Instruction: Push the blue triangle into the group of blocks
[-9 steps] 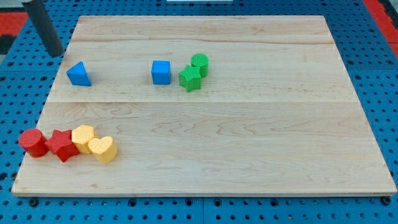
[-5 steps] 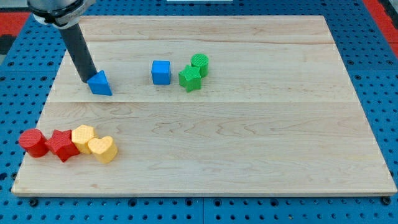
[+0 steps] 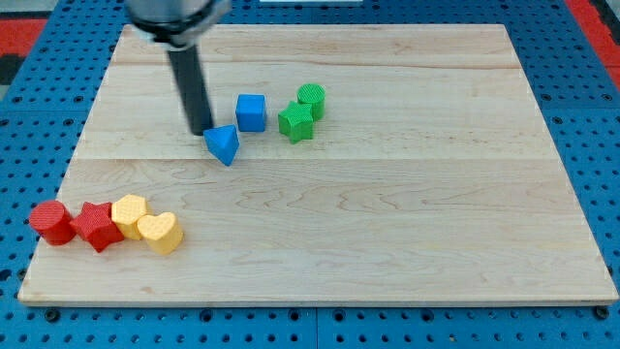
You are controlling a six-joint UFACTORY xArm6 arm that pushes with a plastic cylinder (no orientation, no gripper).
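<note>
The blue triangle (image 3: 223, 144) lies on the wooden board (image 3: 387, 213), just below and left of the blue cube (image 3: 251, 112). My tip (image 3: 201, 130) touches the triangle's upper left side. A green star (image 3: 295, 122) and a green cylinder (image 3: 311, 98) sit right of the blue cube, touching each other. The triangle is close to the cube with a small gap between them.
At the view's bottom left a row of blocks touches: a red cylinder (image 3: 50, 222), a red star (image 3: 95, 226), a yellow hexagon-like block (image 3: 129, 214) and a yellow heart (image 3: 160, 233). Blue pegboard (image 3: 581, 320) surrounds the board.
My tip has moved right and slightly down from the board's top left corner, pushing the blue triangle right toward the blue cube. The triangle has also turned.
</note>
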